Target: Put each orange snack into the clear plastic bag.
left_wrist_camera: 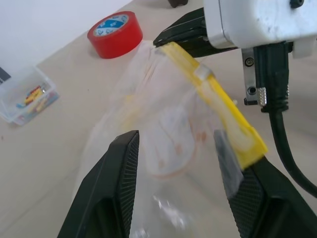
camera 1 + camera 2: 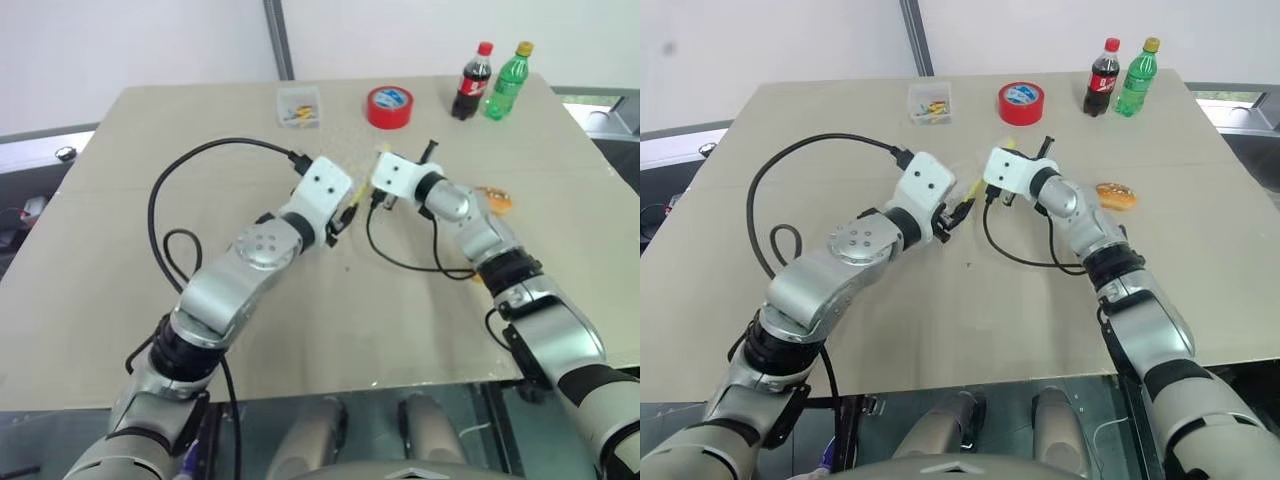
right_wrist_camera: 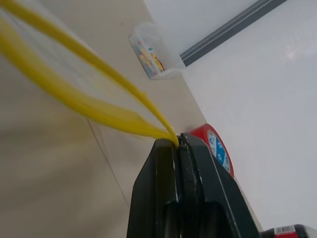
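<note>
My right gripper (image 3: 178, 141) is shut on one end of the yellow seal strip (image 1: 223, 109) of the clear plastic bag (image 1: 143, 94) and holds it up over the table's middle. The strip parts into two bands, so the mouth gapes. My left gripper (image 1: 176, 141) meets the bag from the left. Between its fingers is only the crinkly plastic, which also drapes over one fingertip. One orange snack (image 2: 1116, 195) lies on the table just right of my right forearm.
At the far edge stand a red tape roll (image 2: 389, 107), a small clear box of coloured bits (image 2: 299, 105), a cola bottle (image 2: 472, 80) and a green bottle (image 2: 506, 80). Black cables (image 2: 165, 200) loop from both wrists over the beige table (image 2: 120, 300).
</note>
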`<state>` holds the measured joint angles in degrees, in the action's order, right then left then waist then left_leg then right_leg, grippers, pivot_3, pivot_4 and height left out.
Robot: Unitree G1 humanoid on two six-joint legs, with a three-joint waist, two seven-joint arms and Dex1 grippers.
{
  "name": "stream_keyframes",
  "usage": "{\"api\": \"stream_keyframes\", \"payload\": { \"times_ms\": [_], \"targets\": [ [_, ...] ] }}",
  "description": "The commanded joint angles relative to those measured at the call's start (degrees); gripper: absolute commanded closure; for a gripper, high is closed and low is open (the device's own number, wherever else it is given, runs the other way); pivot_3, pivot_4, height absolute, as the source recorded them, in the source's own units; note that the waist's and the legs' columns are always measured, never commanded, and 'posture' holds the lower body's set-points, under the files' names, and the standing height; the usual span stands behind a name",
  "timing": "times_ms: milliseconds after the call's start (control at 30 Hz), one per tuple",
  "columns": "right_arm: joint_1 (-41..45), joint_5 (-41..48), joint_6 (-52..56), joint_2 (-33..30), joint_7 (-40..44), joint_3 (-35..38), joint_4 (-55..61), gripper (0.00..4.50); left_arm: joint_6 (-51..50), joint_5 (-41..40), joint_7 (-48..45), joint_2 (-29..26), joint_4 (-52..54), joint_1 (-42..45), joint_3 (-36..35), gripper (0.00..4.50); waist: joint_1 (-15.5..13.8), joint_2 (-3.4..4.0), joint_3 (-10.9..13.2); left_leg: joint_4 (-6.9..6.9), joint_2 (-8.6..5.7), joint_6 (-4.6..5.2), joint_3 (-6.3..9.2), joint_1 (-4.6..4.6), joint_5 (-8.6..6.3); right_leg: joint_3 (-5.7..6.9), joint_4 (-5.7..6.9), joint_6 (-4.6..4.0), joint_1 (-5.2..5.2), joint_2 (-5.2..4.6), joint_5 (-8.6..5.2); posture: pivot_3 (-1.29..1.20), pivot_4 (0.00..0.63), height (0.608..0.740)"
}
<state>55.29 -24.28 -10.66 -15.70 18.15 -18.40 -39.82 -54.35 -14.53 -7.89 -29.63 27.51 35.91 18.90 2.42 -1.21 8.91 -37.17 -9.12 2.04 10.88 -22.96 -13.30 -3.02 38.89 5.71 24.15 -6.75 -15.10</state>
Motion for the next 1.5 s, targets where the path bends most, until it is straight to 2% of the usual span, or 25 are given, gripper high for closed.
{"api": "stream_keyframes", "payload": {
  "times_ms": [33, 133, 267, 533, 800, 900, 1000, 1033, 1267, 1367, 1500],
  "targets": [
    [0.1, 0.1, 0.1, -0.2, 0.1, 0.3, 3.0, 4.5, 3.6, 5.0, -1.9, -1.5, 0.7, 1.7, 1.7, 1.97, 0.0, 0.0, 0.0, 0.0, 0.0, 0.0, 0.0, 0.0, 0.0, 0.0, 0.0, 0.0, 0.0, 0.0, 0.0, 0.0, 0.15, 0.71],
    [-0.2, 0.1, 0.6, -0.2, 0.2, 0.3, 3.3, 4.5, 5.7, 8.7, -3.8, -2.4, 0.9, 2.2, 3.9, 1.97, 0.0, 0.0, 0.0, 0.0, 0.0, 0.0, 0.0, 0.0, 0.0, 0.0, -0.01, 0.0, 0.0, 0.0, 0.0, 0.0, 0.15, 0.71],
    [-0.3, 0.2, 1.1, 0.2, -0.1, 0.4, 3.3, 4.5, 5.9, 10.8, -5.7, -0.9, 0.7, 3.4, 4.7, 1.97, 0.0, 0.0, 0.0, 0.0, 0.0, 0.0, 0.0, 0.0, 0.0, 0.0, 0.0, 0.0, 0.0, 0.0, 0.0, 0.0, 0.15, 0.71],
    [-0.3, 0.0, 2.1, 0.4, -1.2, 0.7, 2.7, 4.5, 3.7, 12.5, -8.7, 2.1, 2.6, 2.6, 3.4, 1.97, 0.0, 0.0, 0.0, 0.0, 0.0, 0.0, 0.01, 0.0, 0.0, 0.01, 0.0, 0.0, 0.0, 0.0, 0.0, 0.0, 0.15, 0.71],
    [-0.2, 0.0, 2.5, 0.6, -1.6, 0.7, 2.9, 4.5, 3.4, 14.9, -10.1, 2.6, 1.1, 3.1, 2.5, 1.97, 0.0, 0.0, 0.0, -0.02, 0.0, 0.0, 0.01, 0.0, 0.0, 0.01, 0.01, 0.0, 0.0, 0.0, 0.0, 0.0, 0.15, 0.71],
    [-0.3, 0.0, 3.1, 0.8, -2.1, 0.7, 2.9, 4.5, 2.7, 15.3, -10.7, 3.2, 2.1, 3.0, 2.8, 2.76, 0.0, 0.0, 0.0, -0.02, 0.0, 0.0, 0.01, 0.0, 0.0, 0.01, 0.01, 0.0, 0.0, 0.0, 0.0, 0.0, 0.15, 0.71],
    [-0.1, -0.1, 3.5, 0.9, -2.7, 0.8, 2.7, 4.5, 2.5, 15.8, -11.3, 3.7, 2.6, 2.8, 2.8, 4.22, 0.0, 0.0, 0.0, -0.02, 0.0, 0.0, 0.01, 0.0, 0.0, 0.01, 0.02, 0.0, 0.0, 0.0, 0.0, 0.0, 0.15, 0.71],
    [0.0, -0.1, 3.6, 0.9, -2.9, 0.9, 2.5, 4.5, 2.4, 15.8, -11.5, 3.8, 2.6, 2.7, 2.8, 4.44, 0.1, 0.0, 0.0, -0.02, 0.0, 0.0, 0.01, 0.0, 0.0, 0.01, 0.02, 0.0, 0.0, 0.0, 0.0, 0.0, 0.15, 0.71],
    [-0.1, 0.1, 3.9, 0.6, -2.9, 1.1, 3.0, 4.5, 3.4, 16.8, -12.9, 2.1, 1.3, 1.6, 1.4, 4.44, 0.1, 0.0, 0.0, -0.03, 0.0, 0.0, 0.01, 0.0, 0.0, 0.01, 0.03, 0.0, 0.0, 0.0, 0.0, 0.0, 0.15, 0.71],
    [-1.2, 0.5, 4.4, -0.2, -1.9, 1.4, 4.4, 4.5, 11.6, 15.4, -15.6, -0.2, -1.0, -1.0, -1.3, 4.44, 0.2, 0.0, 0.0, -0.02, 0.01, 0.0, 0.01, 0.0, 0.0, 0.0, 0.04, 0.0, 0.02, 0.01, 0.0, 0.0, 0.15, 0.71],
    [-4.5, 0.7, 6.3, -2.2, 1.0, 1.6, 9.8, 4.5, 38.1, 12.8, -22.9, -3.9, -11.2, -5.2, -6.4, 4.44, -0.1, 0.01, 0.0, -0.04, 0.01, -0.01, 0.01, 0.01, 0.0, 0.03, 0.02, 0.0, 0.01, 0.0, 0.0, 0.0, 0.15, 0.71]
  ]
}}
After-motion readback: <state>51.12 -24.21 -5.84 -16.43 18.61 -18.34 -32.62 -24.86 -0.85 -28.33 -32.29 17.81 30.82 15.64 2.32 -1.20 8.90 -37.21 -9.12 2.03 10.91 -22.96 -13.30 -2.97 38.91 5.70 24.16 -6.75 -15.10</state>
